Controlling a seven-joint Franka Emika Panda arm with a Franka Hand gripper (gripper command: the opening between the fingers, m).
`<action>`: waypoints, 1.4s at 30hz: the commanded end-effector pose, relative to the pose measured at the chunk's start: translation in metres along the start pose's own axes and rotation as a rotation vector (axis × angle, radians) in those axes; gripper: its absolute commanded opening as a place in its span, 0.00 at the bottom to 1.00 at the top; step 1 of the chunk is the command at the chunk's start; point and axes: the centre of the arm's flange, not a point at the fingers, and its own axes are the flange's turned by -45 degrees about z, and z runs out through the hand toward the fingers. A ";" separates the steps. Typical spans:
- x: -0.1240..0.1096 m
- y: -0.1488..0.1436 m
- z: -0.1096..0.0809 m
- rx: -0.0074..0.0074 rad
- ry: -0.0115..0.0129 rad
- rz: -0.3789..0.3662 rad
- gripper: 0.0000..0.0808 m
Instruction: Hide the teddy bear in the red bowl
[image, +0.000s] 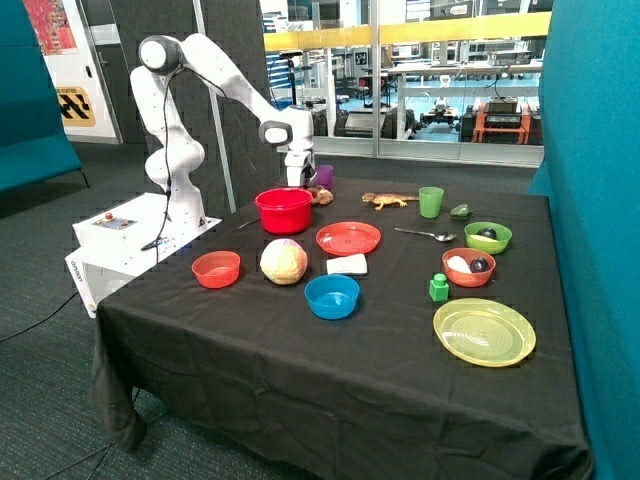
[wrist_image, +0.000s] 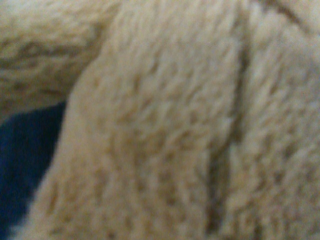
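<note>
The red bowl (image: 284, 209) stands empty-looking on the black-clothed table (image: 300, 370). The gripper (image: 300, 180) is lowered onto the teddy bear (image: 320, 196) just behind the bowl; its grasp cannot be told. Soft plush could be pinched poorly and slip during lifting.

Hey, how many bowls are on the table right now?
5: red bowl just in front of the gripper; orange-red bowl; blue bowl; green bowl; orange bowl beside the green block.
</note>
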 end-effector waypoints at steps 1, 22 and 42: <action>0.006 -0.014 -0.011 0.0032 -0.0024 -0.045 0.82; 0.010 -0.028 0.000 0.0032 -0.0024 -0.084 0.83; 0.011 -0.025 0.015 0.0032 -0.0024 -0.099 0.88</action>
